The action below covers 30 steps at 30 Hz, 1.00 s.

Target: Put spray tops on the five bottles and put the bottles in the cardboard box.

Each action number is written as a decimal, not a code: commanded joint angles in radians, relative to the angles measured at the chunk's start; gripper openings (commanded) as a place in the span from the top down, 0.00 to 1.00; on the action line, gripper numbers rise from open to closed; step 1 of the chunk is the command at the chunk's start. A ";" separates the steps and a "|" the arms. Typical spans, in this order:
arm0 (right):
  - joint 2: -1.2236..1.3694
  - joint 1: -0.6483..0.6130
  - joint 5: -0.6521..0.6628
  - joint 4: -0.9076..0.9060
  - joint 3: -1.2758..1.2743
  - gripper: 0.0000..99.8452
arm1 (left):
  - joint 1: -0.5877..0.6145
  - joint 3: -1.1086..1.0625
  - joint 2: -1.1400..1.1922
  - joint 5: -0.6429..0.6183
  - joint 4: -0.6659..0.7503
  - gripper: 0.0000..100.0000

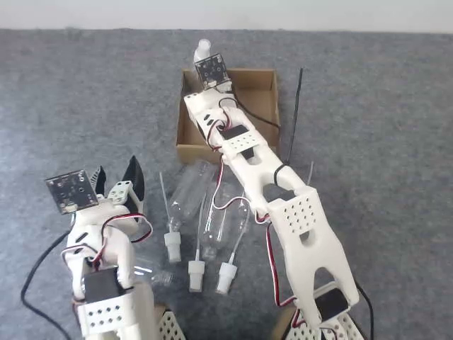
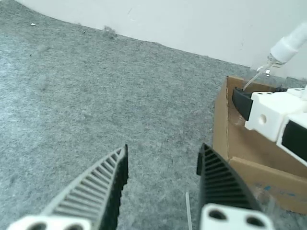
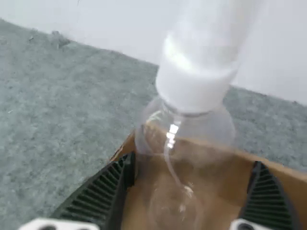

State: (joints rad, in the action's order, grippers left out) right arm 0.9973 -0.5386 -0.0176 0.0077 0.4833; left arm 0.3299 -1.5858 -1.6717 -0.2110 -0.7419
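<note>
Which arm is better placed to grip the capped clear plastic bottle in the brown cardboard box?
Right. The right gripper is open around the clear plastic bottle in the brown cardboard box; the left gripper is open and empty over the grey felt.

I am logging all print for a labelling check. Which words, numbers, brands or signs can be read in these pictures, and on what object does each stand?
No text can be read anywhere.
On the brown cardboard box: faint blue marks on its outer wall, too blurred to read.
On the clear plastic bottle with white spray top, between the right gripper's open fingers: no label seen.
</note>
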 commanded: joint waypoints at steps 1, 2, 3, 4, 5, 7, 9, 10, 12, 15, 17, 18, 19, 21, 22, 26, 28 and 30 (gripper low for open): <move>-0.093 -0.010 0.008 -0.010 0.021 0.68 | 0.002 0.008 -0.017 0.009 -0.006 0.78; -0.096 -0.010 0.009 -0.010 0.021 0.68 | 0.002 0.008 -0.017 0.009 -0.006 0.78; -0.102 -0.010 0.009 -0.013 0.020 0.68 | 0.002 0.008 -0.017 0.009 -0.006 0.78; -0.110 -0.010 0.011 -0.027 0.015 0.68 | 0.002 0.008 -0.017 0.009 -0.006 0.78; -0.120 -0.010 0.011 -0.050 0.014 0.68 | 0.002 0.008 -0.017 0.009 -0.006 0.78; -0.153 -0.010 0.006 -0.107 0.009 0.68 | 0.002 0.008 -0.017 0.009 -0.006 0.78; -0.185 -0.010 0.005 -0.163 0.009 0.68 | 0.002 0.008 -0.017 0.009 -0.006 0.78; -0.197 -0.010 0.003 -0.188 0.009 0.68 | 0.002 0.008 -0.017 0.009 -0.006 0.78; -0.219 -0.008 0.003 -0.231 0.009 0.68 | 0.003 0.008 -0.017 0.009 -0.006 0.78; -0.237 -0.008 0.003 -0.275 0.009 0.68 | 0.003 0.008 -0.017 0.009 -0.006 0.78; -0.248 -0.008 0.003 -0.305 0.009 0.68 | 0.003 0.008 -0.017 0.009 -0.006 0.78; -0.255 -0.008 0.003 -0.321 0.009 0.68 | 0.003 0.008 -0.017 0.009 -0.005 0.78; -0.265 -0.008 0.003 -0.343 0.009 0.68 | 0.003 0.008 -0.017 0.009 -0.005 0.78; -0.286 -0.008 0.005 -0.397 0.009 0.68 | 0.003 0.008 -0.017 0.009 -0.005 0.78; -0.300 -0.005 0.005 -0.427 0.009 0.68 | 0.003 0.008 -0.017 0.009 -0.005 0.78; -0.357 0.002 0.005 -0.561 0.009 0.68 | 0.003 0.008 -0.017 0.009 -0.005 0.78; -0.377 0.005 0.005 -0.621 0.009 0.68 | 0.003 0.008 -0.017 0.009 -0.005 0.78; -0.395 0.004 0.005 -0.680 0.009 0.68 | 0.003 0.008 -0.017 0.009 -0.005 0.78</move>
State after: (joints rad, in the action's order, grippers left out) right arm 0.7150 -0.5432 -0.0207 -0.5984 0.4741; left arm 0.3299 -1.5858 -1.6717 -0.2110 -0.7419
